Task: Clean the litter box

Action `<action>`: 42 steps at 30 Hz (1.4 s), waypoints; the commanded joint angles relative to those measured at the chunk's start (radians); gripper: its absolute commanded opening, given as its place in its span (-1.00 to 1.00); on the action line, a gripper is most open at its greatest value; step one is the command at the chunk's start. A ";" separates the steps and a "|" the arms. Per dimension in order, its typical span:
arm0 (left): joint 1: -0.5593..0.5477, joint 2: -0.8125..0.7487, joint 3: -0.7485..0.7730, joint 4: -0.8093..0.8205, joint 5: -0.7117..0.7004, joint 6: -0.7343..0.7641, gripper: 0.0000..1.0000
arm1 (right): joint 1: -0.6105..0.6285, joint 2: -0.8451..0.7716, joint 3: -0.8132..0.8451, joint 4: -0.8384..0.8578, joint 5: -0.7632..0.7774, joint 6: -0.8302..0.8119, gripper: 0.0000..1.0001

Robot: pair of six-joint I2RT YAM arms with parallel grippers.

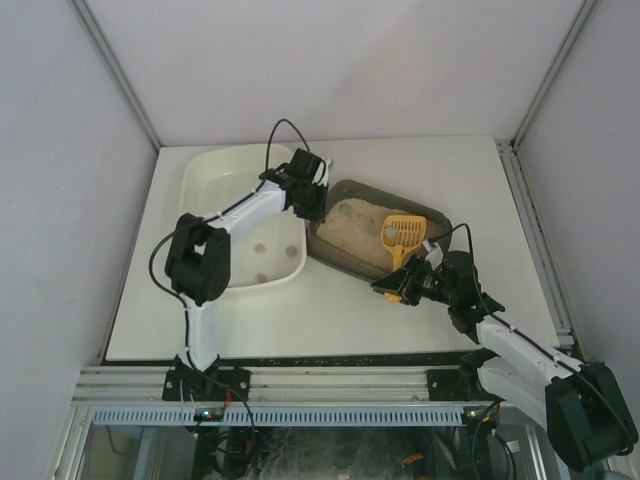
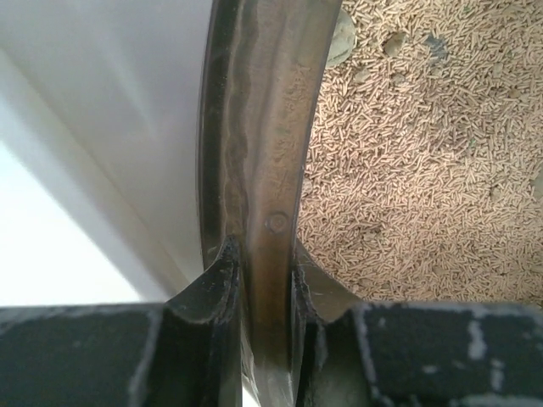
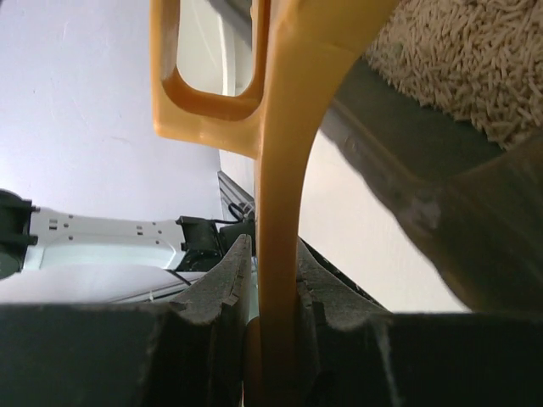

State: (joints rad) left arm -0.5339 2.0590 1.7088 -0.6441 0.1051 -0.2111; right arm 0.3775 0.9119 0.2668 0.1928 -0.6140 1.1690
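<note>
Two grips: left hand (image 1: 309,203) box (image 2: 259,127), right hand (image 1: 401,291) scoop (image 1: 402,233).

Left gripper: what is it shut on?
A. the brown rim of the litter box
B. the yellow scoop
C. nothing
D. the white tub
A: the left gripper pinches the ribbed rim of the litter box between its jaws, with litter beside it.

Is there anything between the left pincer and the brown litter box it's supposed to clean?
Nothing visible. The left pincer is clamped on the litter box at its rim, beside the white tub. The right pincer holds the yellow scoop.
</note>
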 commanded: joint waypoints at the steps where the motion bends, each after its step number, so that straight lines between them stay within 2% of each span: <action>1: -0.006 -0.120 -0.211 -0.061 0.247 -0.372 -1.00 | 0.056 0.048 0.099 0.096 0.061 0.018 -1.00; 5: -0.035 -0.197 -0.296 0.029 0.240 -0.452 -1.00 | 0.016 0.078 0.068 0.195 0.053 0.060 -1.00; 9: -0.072 -0.233 -0.328 0.071 0.246 -0.532 -1.00 | 0.027 0.106 0.140 0.077 0.056 -0.013 -1.00; 14: -0.138 -0.252 -0.332 0.063 0.203 -0.557 -1.00 | -0.044 0.074 0.073 0.167 0.033 0.056 -1.00; 19: -0.162 -0.304 -0.346 0.041 0.139 -0.584 -1.00 | 0.033 0.120 0.122 0.154 0.006 0.028 -1.00; 23: -0.164 -0.340 -0.345 0.033 0.136 -0.611 -1.00 | -0.098 0.065 -0.010 0.315 -0.032 0.137 -1.00; 26: -0.164 -0.369 -0.351 0.035 0.126 -0.627 -0.99 | -0.024 0.068 0.077 0.194 -0.027 0.056 -1.00; 28: -0.165 -0.373 -0.340 0.030 0.126 -0.637 -0.99 | 0.009 0.077 0.105 0.177 -0.039 0.044 -1.00; 31: -0.167 -0.360 -0.309 0.022 0.099 -0.642 -1.00 | -0.040 0.041 0.072 0.192 -0.043 0.067 -1.00; 35: -0.165 -0.316 -0.240 0.019 0.067 -0.650 -1.00 | -0.006 0.029 0.091 0.157 -0.047 0.052 -1.00; 38: -0.164 -0.270 -0.185 0.014 0.065 -0.661 -0.96 | -0.030 -0.010 0.079 0.127 -0.047 0.051 -1.00; 39: -0.163 -0.258 -0.169 0.015 0.071 -0.663 -0.83 | -0.041 -0.029 0.075 0.118 -0.050 0.051 -1.00; 40: -0.163 -0.250 -0.154 0.015 0.084 -0.663 -0.51 | -0.050 -0.044 0.074 0.112 -0.053 0.049 -1.00; 41: -0.164 -0.246 -0.143 0.013 0.098 -0.662 0.05 | -0.054 -0.057 0.073 0.107 -0.059 0.050 -1.00; 42: -0.165 -0.243 -0.130 0.011 0.103 -0.652 0.78 | -0.057 -0.070 0.076 0.102 -0.066 0.050 -1.00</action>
State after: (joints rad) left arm -0.6994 1.8278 1.4487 -0.7361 -0.0189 -0.7315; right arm 0.3424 0.9051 0.3191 0.2882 -0.6621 1.2419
